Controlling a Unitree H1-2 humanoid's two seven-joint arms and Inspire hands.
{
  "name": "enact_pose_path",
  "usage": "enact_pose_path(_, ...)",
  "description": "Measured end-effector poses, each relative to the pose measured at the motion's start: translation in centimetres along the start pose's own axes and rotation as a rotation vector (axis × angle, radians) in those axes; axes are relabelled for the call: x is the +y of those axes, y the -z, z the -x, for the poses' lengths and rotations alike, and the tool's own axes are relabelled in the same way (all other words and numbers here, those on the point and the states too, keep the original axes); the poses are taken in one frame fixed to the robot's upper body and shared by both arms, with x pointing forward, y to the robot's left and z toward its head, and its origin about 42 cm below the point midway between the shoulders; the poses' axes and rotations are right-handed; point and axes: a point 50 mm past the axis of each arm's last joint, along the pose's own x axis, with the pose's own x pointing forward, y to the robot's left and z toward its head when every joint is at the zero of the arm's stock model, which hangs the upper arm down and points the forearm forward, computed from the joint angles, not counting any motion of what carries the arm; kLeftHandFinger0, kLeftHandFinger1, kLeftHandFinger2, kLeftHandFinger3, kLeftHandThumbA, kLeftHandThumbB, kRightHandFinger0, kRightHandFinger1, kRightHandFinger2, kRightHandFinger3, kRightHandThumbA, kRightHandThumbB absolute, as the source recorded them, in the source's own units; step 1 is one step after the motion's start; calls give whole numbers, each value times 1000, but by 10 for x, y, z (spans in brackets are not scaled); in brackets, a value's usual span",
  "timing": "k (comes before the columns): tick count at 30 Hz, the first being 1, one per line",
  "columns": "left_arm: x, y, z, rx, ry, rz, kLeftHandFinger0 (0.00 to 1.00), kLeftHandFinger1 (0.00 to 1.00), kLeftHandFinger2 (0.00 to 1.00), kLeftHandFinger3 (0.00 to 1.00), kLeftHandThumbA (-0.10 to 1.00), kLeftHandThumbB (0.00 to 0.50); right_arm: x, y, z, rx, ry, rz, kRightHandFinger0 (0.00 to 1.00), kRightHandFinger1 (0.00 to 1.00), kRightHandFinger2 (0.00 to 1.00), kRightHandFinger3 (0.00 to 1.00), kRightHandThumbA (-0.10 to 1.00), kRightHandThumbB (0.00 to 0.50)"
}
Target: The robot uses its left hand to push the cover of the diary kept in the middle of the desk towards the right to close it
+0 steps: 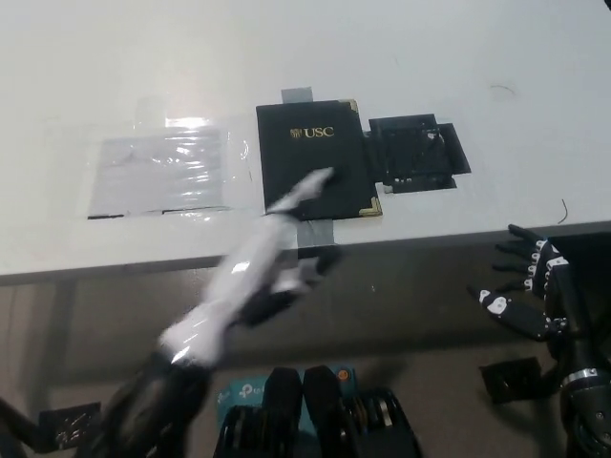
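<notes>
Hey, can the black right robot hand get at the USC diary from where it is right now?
Probably not without a big move. The right robot hand hangs below the desk edge at the right, fingers spread, well off from the diary. The tabletop around the diary is free, though the blurred left robot hand is in front.

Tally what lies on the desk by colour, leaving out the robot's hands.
Black: 2, the diary and the flat piece to its right
Clear: 1, the plastic sheet
Grey: 2, tape strips at the diary's top and bottom edges
Total: 5
</notes>
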Motion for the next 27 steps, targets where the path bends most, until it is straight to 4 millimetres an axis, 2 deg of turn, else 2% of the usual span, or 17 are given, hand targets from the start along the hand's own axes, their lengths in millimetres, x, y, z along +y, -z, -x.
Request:
enact_pose_path(2,16,19,29,93,-108,42,1000,1000,1000,1000,1000,200,-1,1,0,2,1,2,455,615,741,864,859,31)
enact_pose_path(5,30,38,60,191,-211,94,1000,1000,1000,1000,1000,149,-1,1,1,3,2,4,418,601,720,833,882,37)
enact_pose_path(6,36,47,72,223,-252,114,1000,1000,1000,1000,1000,147,0,1,1,2,2,4,417,601,720,832,885,36)
enact_pose_path(7,41,55,82,249,-286,129,1000,1000,1000,1000,1000,211,0,1,1,2,2,6,415,601,719,835,894,56)
enact_pose_path(9,50,68,96,288,-344,142,970,1000,1000,1000,1000,266,0,1,1,2,2,8,426,612,726,842,899,64)
enact_pose_path(10,57,79,108,324,-389,149,985,1000,1000,1000,1000,317,0,1,1,2,3,9,426,611,729,843,899,63)
enact_pose_path(12,72,101,139,412,-486,163,951,1000,1000,1000,1000,283,-1,1,1,3,5,13,456,624,746,860,907,69)
enact_pose_path(15,82,117,169,479,-565,176,876,986,983,1000,1000,285,-1,2,2,5,6,15,465,630,749,868,901,71)
enact_pose_path(16,84,122,176,493,-586,183,834,964,966,1000,996,331,-1,2,2,5,5,14,449,615,734,852,889,74)
enact_pose_path(17,86,125,182,504,-607,190,820,952,957,999,1000,333,-1,2,2,5,5,14,448,614,732,849,888,74)
enact_pose_path(19,87,134,193,534,-641,206,812,919,920,953,1000,397,-1,2,1,5,4,14,443,610,725,845,892,66)
enact_pose_path(21,86,140,201,561,-661,222,753,883,887,927,1000,429,-1,3,1,6,4,15,441,610,725,844,894,76)
enact_pose_path(22,86,142,202,565,-665,226,730,869,878,915,1000,418,-1,3,1,7,5,15,443,610,726,845,895,75)
enact_pose_path(23,86,143,203,566,-672,235,698,849,860,902,1000,431,-1,3,1,8,4,14,441,610,727,848,898,68)
enact_pose_path(25,86,143,202,558,-682,248,687,851,857,904,1000,429,-1,3,1,8,4,15,439,612,731,854,897,55)
enact_pose_path(26,87,143,201,554,-685,251,696,859,864,911,1000,474,0,3,1,8,5,15,438,613,732,854,898,55)
enact_pose_path(27,87,143,200,552,-688,254,696,860,865,912,1000,477,0,3,1,8,5,16,437,614,733,854,898,54)
